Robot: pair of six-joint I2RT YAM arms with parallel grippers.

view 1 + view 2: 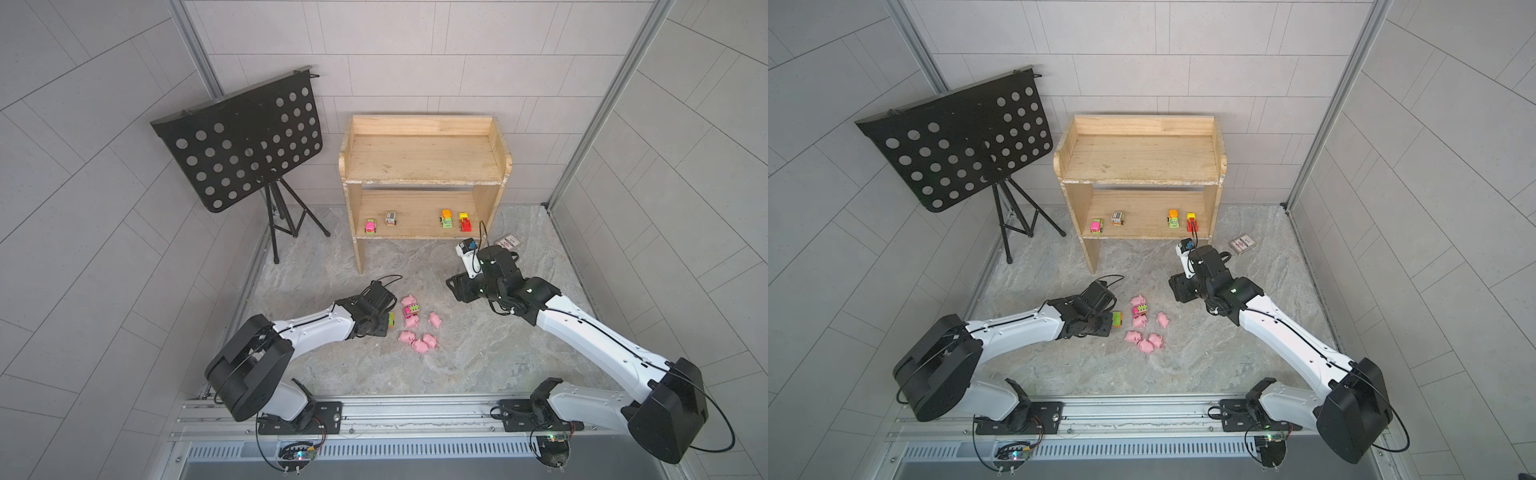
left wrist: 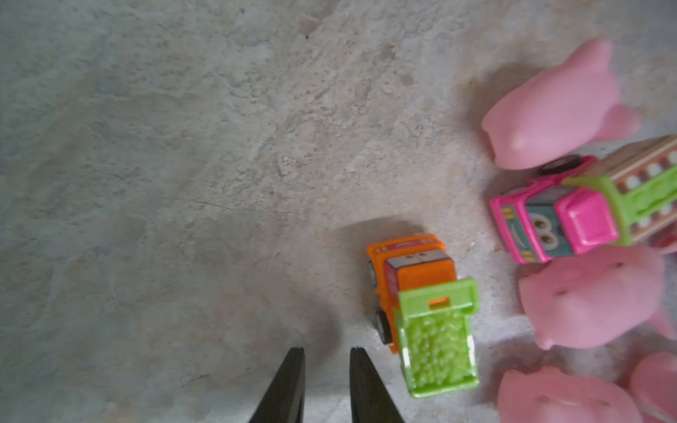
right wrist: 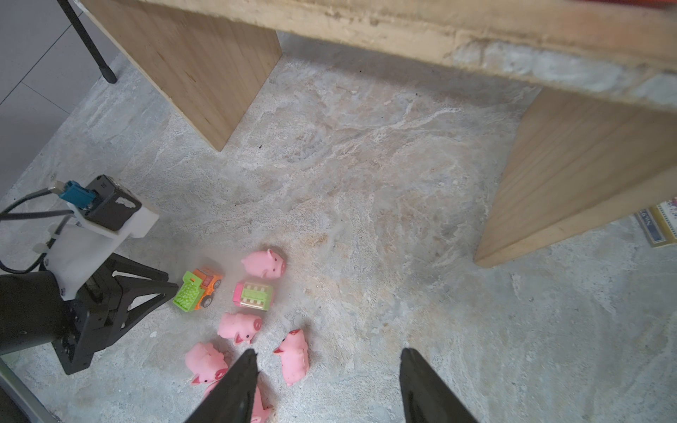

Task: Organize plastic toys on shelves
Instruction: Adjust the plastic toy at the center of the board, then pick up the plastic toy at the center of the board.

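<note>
1. Currently on floor (image 1: 457, 365): truck (image 2: 421, 315), at edge of pigs (image 1: 415, 332), just beside left gripper (image 2: 327, 353) tips, not between them.
2. Long axis roughly parallel to fingers; offset sideways, toward pigs.
3. Left jaws narrowly apart, empty; nearer arm by far.
4. Right gripper (image 3: 328, 353) wide, empty, up by shelf (image 1: 424, 183).
5. Finger-to-truck contact unclear; left tips hidden in both top views.

Orange-green truck (image 2: 421, 315) sits just beside the narrowly parted, empty fingers (image 2: 289, 384).
</note>
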